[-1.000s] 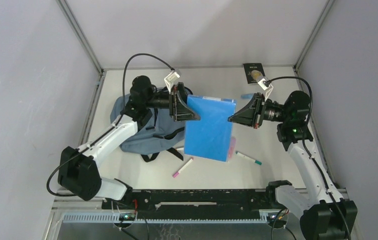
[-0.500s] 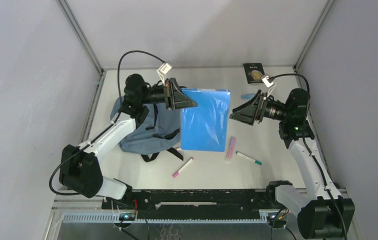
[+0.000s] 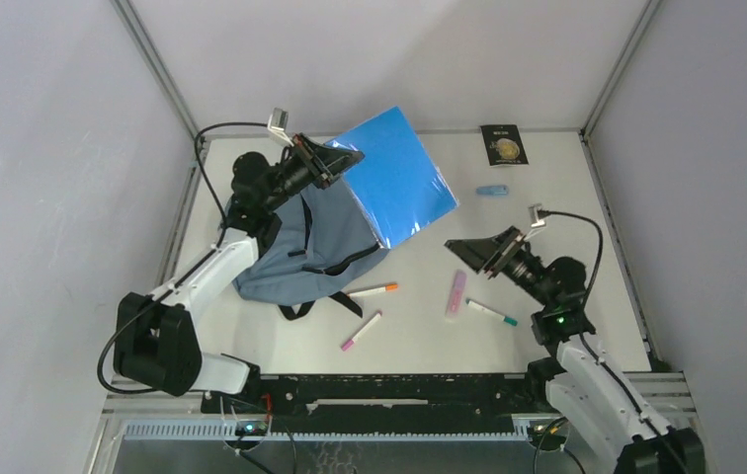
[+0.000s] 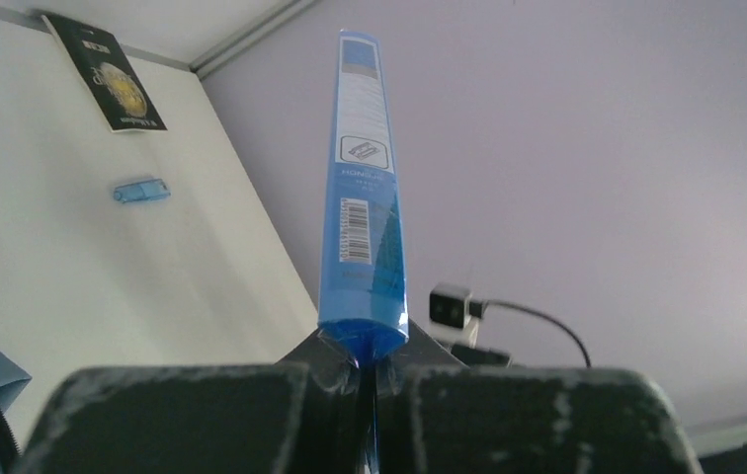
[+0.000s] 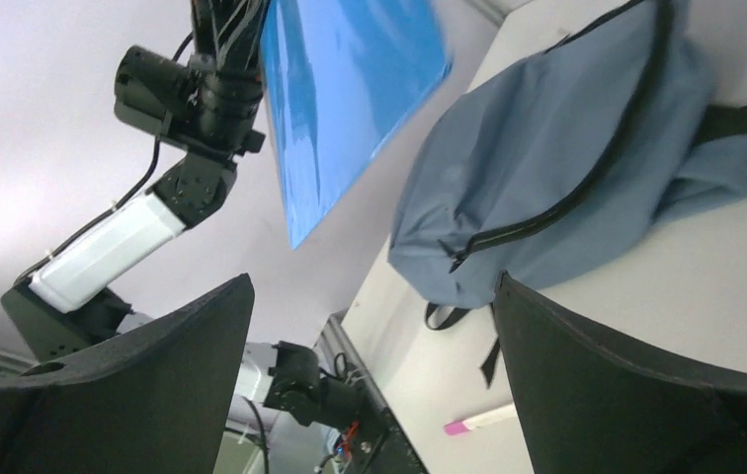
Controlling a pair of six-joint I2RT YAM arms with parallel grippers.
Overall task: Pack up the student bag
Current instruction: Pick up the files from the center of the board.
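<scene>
Top external view, quick take: flat bright blue plastic folder (image 3: 397,178) clamped by one edge in the left gripper (image 3: 335,163), tilted up above the soft blue-grey fabric backpack (image 3: 305,252) lying at the left of the worktop (image 3: 547,197), presumably for sliding in. Right gripper (image 3: 473,255) spread wide, empty, raised and well apart, likely leaving room.

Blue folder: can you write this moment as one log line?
left hand: shut on blue folder, held in air near student bag | right hand: open, empty | markers: on table
</scene>
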